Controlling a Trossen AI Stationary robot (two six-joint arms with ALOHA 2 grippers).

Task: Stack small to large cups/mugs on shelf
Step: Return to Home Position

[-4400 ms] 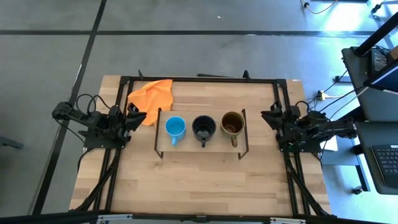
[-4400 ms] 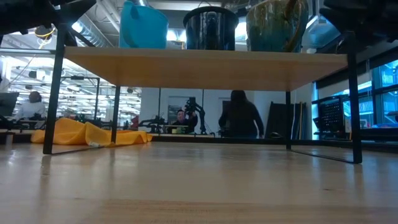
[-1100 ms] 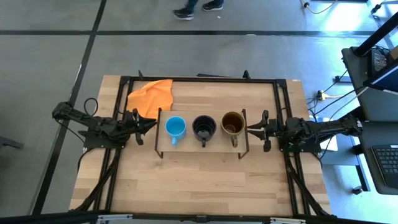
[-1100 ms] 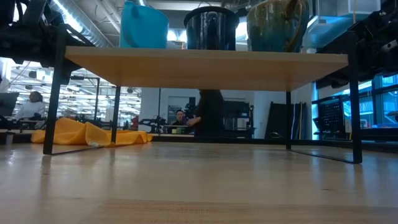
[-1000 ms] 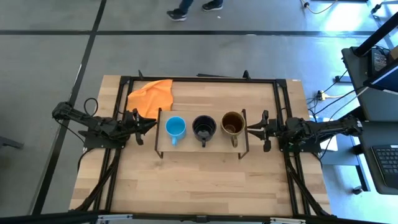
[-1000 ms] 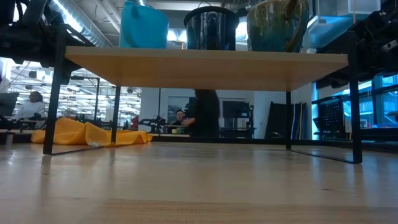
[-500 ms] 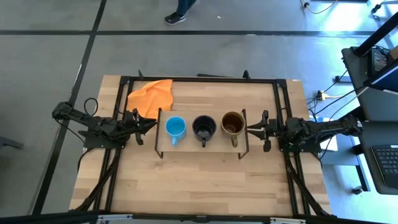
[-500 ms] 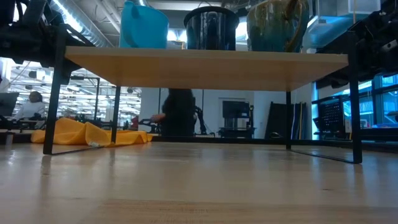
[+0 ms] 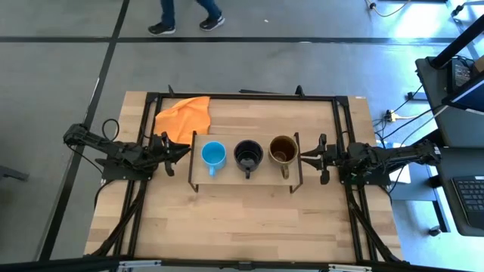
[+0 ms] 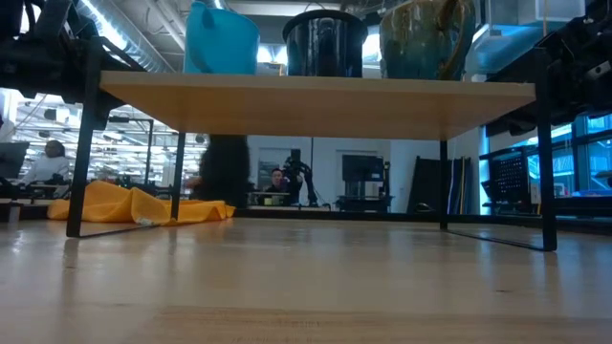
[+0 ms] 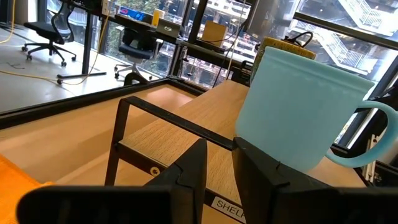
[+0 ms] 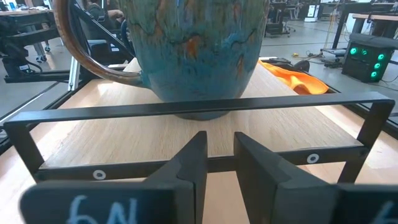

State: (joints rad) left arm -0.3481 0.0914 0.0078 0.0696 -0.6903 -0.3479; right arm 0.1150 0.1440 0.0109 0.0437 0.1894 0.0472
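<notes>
On the shelf (image 9: pixel 243 180), mid-table: three mugs upright in one row, apart from each other.
- Light-blue mug (image 9: pixel 213 156): left-arm end of the shelf.
- Black mug (image 9: pixel 248 155): middle.
- Olive-brown mug (image 9: pixel 283 149): right-arm end.
- Left gripper (image 9: pixel 184 150): just off the shelf's end, facing the light-blue mug; fingers a narrow gap apart, holding nothing. The shelf's wire end frame stands between.
- Right gripper (image 9: pixel 305 156): just off the opposite end, facing the olive-brown mug; narrow gap, empty, wire frame between.
- Table (image 9: pixel 242 223): bare wood on the handles' side of the shelf.
- Orange cloth (image 9: pixel 181 117): behind the shelf's left corner.
- Person's legs (image 9: pixel 185 15): on the floor beyond.
</notes>
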